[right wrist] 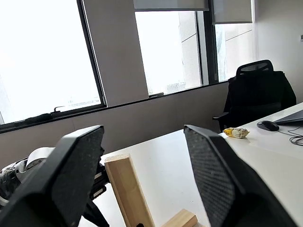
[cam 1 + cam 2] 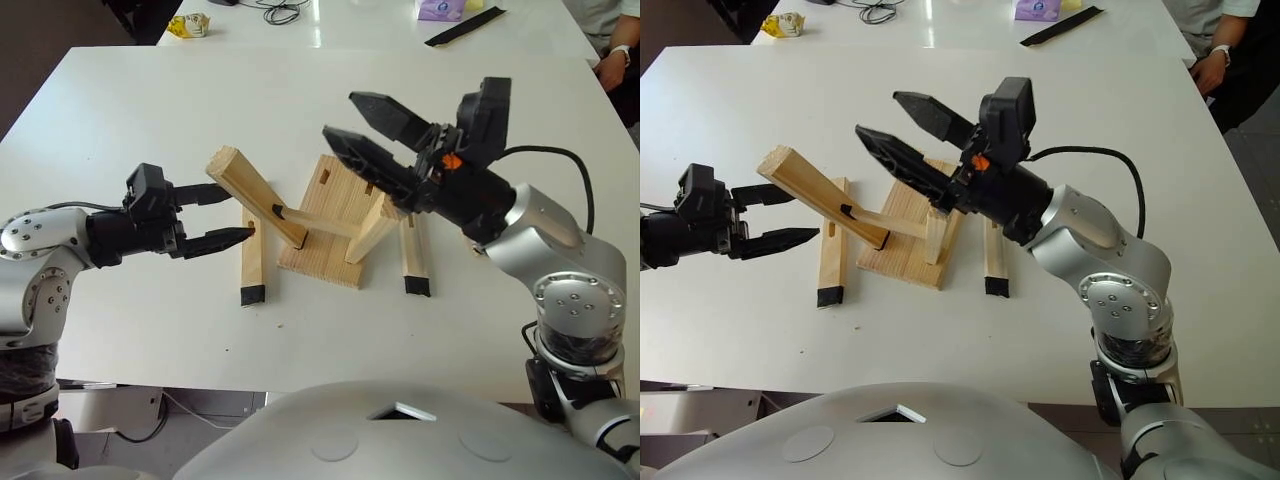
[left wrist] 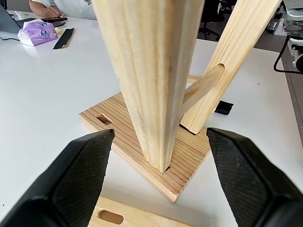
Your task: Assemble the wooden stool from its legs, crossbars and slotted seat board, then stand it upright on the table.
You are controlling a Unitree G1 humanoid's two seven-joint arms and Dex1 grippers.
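Pale slotted wooden seat board (image 2: 318, 252), flat at mid-table; two square pale wooden legs (image 2: 262, 200) stood in its slots, leaning, joined by a thin wooden crossbar (image 2: 322, 221). We judged the wood light, stiff and easy to grip but the joints loose, so best held low on a leg. Two loose black-capped legs (image 2: 252, 268) lay flat alongside. Black left gripper (image 2: 238, 212) was spread wide beside the tilted leg; black right gripper (image 2: 342, 115) was spread above the board. Surface: smooth white table (image 2: 120, 120). Room: large windows (image 1: 42, 52), second white table (image 2: 360, 25), black office chair (image 1: 258, 92), purple tissue pack (image 2: 440, 10).
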